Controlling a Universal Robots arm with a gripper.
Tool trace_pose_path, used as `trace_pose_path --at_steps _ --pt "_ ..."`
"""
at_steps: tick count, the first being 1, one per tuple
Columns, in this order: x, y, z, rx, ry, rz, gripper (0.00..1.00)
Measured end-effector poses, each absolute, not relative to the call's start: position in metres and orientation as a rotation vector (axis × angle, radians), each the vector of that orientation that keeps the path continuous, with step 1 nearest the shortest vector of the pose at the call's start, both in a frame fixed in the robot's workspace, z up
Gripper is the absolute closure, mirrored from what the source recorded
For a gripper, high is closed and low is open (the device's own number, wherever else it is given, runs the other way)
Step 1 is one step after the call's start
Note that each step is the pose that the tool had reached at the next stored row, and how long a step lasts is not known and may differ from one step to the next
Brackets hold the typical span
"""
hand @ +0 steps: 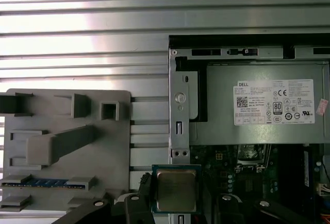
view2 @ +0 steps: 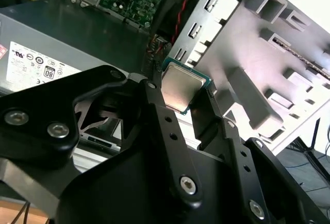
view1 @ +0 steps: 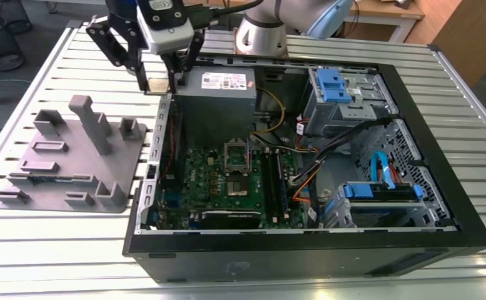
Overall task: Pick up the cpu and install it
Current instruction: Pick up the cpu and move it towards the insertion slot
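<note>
My gripper (view1: 161, 80) is shut on the cpu (view1: 158, 85), a small square chip with a silver metal top and a green rim. It hangs in the air over the far left corner of the open computer case (view1: 443, 187), next to the grey power supply (view1: 215, 84). In both wrist views the cpu (view2: 180, 87) (hand: 175, 189) sits pinched at its edges between the black fingers (view2: 154, 100) (hand: 135, 203). The metal-framed socket (view1: 236, 156) lies on the green circuit board (view1: 201, 181) inside the case, nearer the exterior view's bottom.
A grey plastic holder (view1: 68, 162) (hand: 67, 146) (view2: 268, 53) with upright blocks stands on the slatted table (view1: 51, 250), left of the case; a blue-green strip (hand: 46, 182) lies in one slot. Blue drive cages (view1: 339, 87) and cables (view1: 310, 156) crowd the case's right side.
</note>
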State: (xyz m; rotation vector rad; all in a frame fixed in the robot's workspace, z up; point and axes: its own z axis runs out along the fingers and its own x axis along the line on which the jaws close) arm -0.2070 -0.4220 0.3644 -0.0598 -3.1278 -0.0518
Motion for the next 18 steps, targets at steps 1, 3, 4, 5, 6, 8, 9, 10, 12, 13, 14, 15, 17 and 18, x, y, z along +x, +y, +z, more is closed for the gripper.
trace_pose_path --at_steps 1,3,4,5,6,8,9,10,12,13,14,15,17,18 --pt "-0.205 -0.422 0.364 -0.060 -3.128 -0.052 0.53" --pt "-0.202 -0.422 0.364 -0.060 -3.128 -0.052 0.53" --pt "-0.201 -0.422 0.364 -0.060 -3.128 -0.052 0.53" --pt "-0.199 -0.422 0.364 -0.060 -3.128 -0.052 0.53" --pt "-0.198 -0.422 0.364 -0.060 -3.128 -0.052 0.53" --pt "-0.196 -0.422 0.364 -0.060 -3.128 -0.052 0.53" --pt "-0.195 -0.422 0.364 -0.060 -3.128 -0.052 0.53" --pt "-0.193 -0.422 0.364 -0.060 -3.128 -0.052 0.53" --pt "-0.191 -0.422 0.364 -0.060 -3.128 -0.052 0.53" --pt "-0.190 -0.422 0.364 -0.060 -3.128 -0.052 0.53" --pt "-0.189 -0.422 0.364 -0.060 -3.128 -0.052 0.53" --pt "-0.188 -0.422 0.364 -0.060 -3.128 -0.052 0.53" --pt "-0.186 -0.422 0.364 -0.060 -3.128 -0.052 0.53" --pt "-0.185 -0.422 0.364 -0.060 -3.128 -0.052 0.53"
